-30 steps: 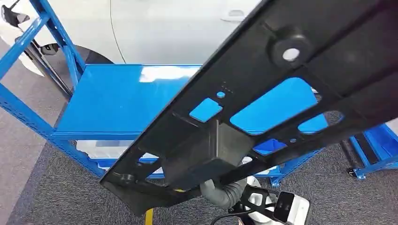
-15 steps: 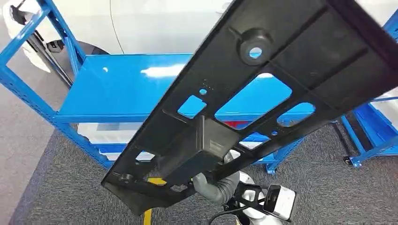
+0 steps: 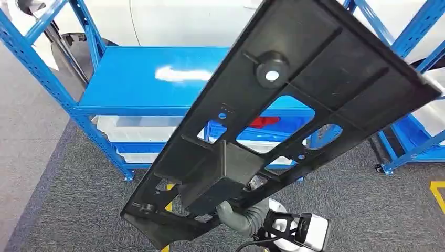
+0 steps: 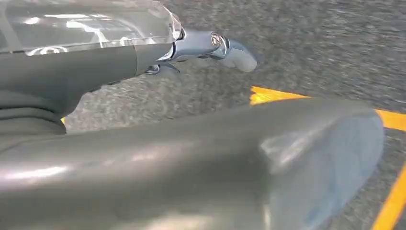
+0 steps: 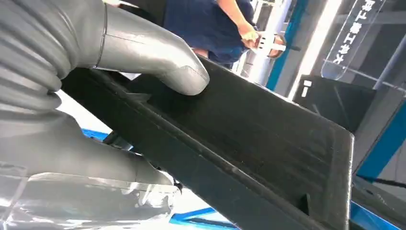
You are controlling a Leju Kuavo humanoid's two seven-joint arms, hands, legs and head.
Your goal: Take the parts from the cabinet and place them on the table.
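Nearest the robot, low in the head view, the grey ribbed wrist of the right hand (image 3: 246, 216) comes up beneath a long black panel (image 3: 294, 105) and grips it from below. In the right wrist view the right hand's thick grey thumb presses on the panel's dark face (image 5: 249, 139), with the rest of the hand under its edge, so the fingers are clamped on the part. The panel is held in the air, tilted, running from low on the left beside the robot's body up to the far right. It has several cut-out windows, a raised round boss with a hole, and a boxy block on its near half.

The left hand (image 4: 210, 45) hangs over the floor; in the left wrist view its fingers reach out with nothing in them, though whether they are spread or curled in I cannot tell.

Under the panel lies grey carpet (image 3: 68, 199) with a yellow line (image 3: 438, 191) at the right edge.

Beyond, a blue rack (image 3: 157, 84) stands with a bare glossy shelf at the top and pale trays on a lower shelf; something red shows through one of the panel's windows. Another blue frame (image 3: 414, 31) rises at the far right. Behind the rack is a white car body (image 3: 178, 21).

In the right wrist view a person in a dark blue top (image 5: 206, 24) stands past the panel, hands together.
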